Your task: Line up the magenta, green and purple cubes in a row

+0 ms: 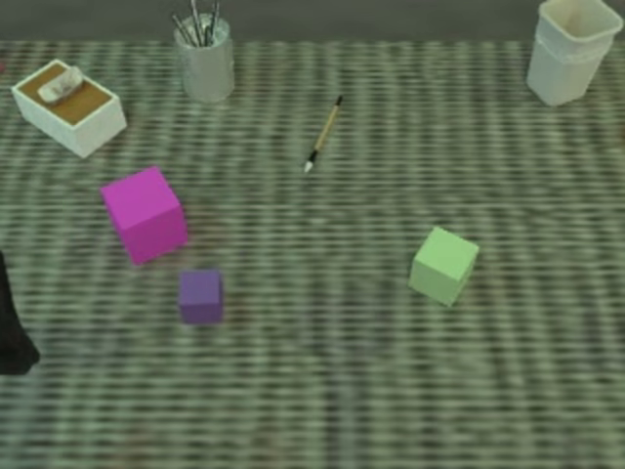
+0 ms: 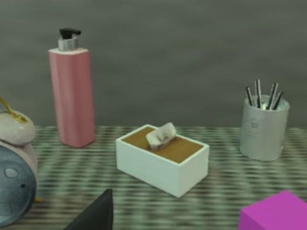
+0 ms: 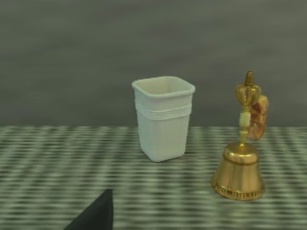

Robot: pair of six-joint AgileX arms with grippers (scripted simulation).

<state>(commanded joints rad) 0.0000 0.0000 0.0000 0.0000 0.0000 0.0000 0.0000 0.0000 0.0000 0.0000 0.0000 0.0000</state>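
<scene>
1. Top view: magenta cube (image 1: 145, 214) and purple cube (image 1: 200, 296) sit close together at the bench's left, green cube (image 1: 444, 265) well apart to the right — no row yet.
2. Left wrist view: only the magenta cube's corner shows; whether my left end effector is open, I cannot tell.
3. Right wrist view: no cubes — right end effector likewise unclear.

My table (image 1: 322, 391) wears a rough woven cloth, grey-green and matt. On it the magenta cube (image 1: 145, 213), the purple cube (image 1: 200, 295) just beside it and the green cube (image 1: 444, 264) all look plain and matt, smooth-faced. The pen (image 1: 323, 133) has a wood-coloured barrel. The cup (image 1: 570, 47) looks like matt white plastic with ribbed rings. The bell (image 3: 240, 170) beside that cup is glossy golden metal. The box (image 2: 162, 159) looks smooth white with a brown cork-like top. The bottle (image 2: 72, 96) is smooth pink plastic with a black pump.
</scene>
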